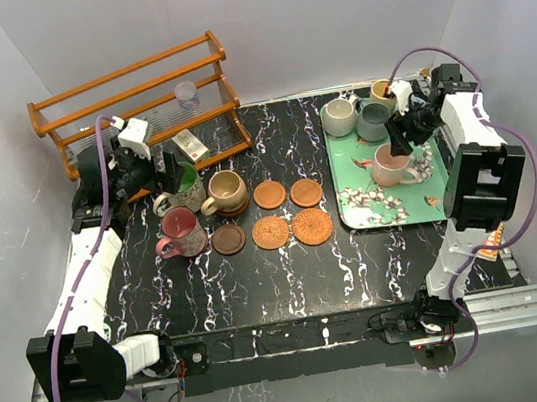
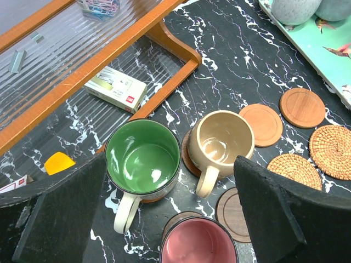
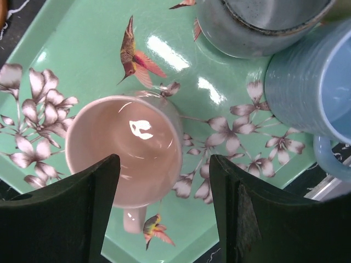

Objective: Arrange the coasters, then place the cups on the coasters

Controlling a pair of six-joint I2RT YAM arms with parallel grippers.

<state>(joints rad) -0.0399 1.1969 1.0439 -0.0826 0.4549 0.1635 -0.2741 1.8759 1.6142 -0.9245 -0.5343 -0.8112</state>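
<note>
The tabletop (image 1: 289, 269) is polished black marble-look stone with white veins, and the mint tray (image 3: 66, 33) gleams like lacquer. The green mug (image 2: 142, 159) is glossy glazed ceramic, the wicker coasters (image 2: 333, 152) rough-woven, the wooden coasters (image 2: 302, 107) smooth and matt.

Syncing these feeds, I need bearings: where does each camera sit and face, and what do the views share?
Top external: above and behind the bases, looking down on the table; both arms, left gripper and right gripper show.
Left wrist: on that arm, looks down at green mug and tan mug; its open fingers frame them.
Right wrist: looks down at pink mug on the tray; its fingers fill the lower corners.
Shared: the top view also shows all three mugs.
</note>
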